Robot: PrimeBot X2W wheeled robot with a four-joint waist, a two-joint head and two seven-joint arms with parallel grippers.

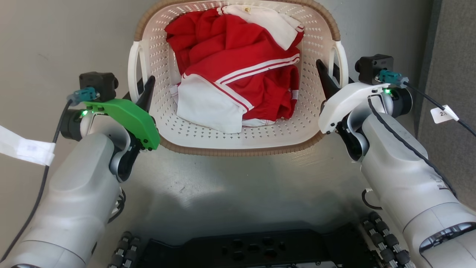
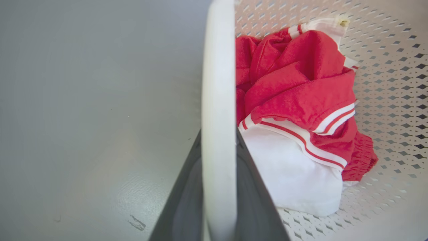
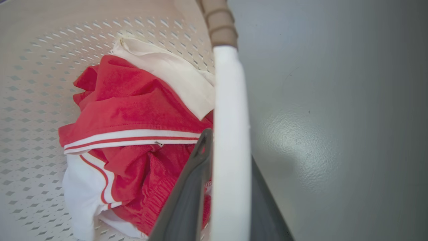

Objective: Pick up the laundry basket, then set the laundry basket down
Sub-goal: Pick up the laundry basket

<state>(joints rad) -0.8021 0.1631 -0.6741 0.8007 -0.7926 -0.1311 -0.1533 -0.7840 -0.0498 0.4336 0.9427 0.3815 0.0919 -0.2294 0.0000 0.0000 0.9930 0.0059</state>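
The laundry basket [image 1: 238, 150] is clamped between the left pincer [image 1: 144, 83] and right pincer [image 1: 328, 71], each closed on a side handle [image 1: 132, 69].

Floor [image 1: 238, 186]: grey, smooth, faintly glossy; soft glare patch ahead of wheeled base [image 1: 253, 249], parked at near edge. Small dark scuff [image 2: 137, 222] on it in left wrist view. Darker grey band [image 1: 450, 44] along right side. Basket [image 1: 223, 139] mid-floor; resting or lifted, cannot tell.
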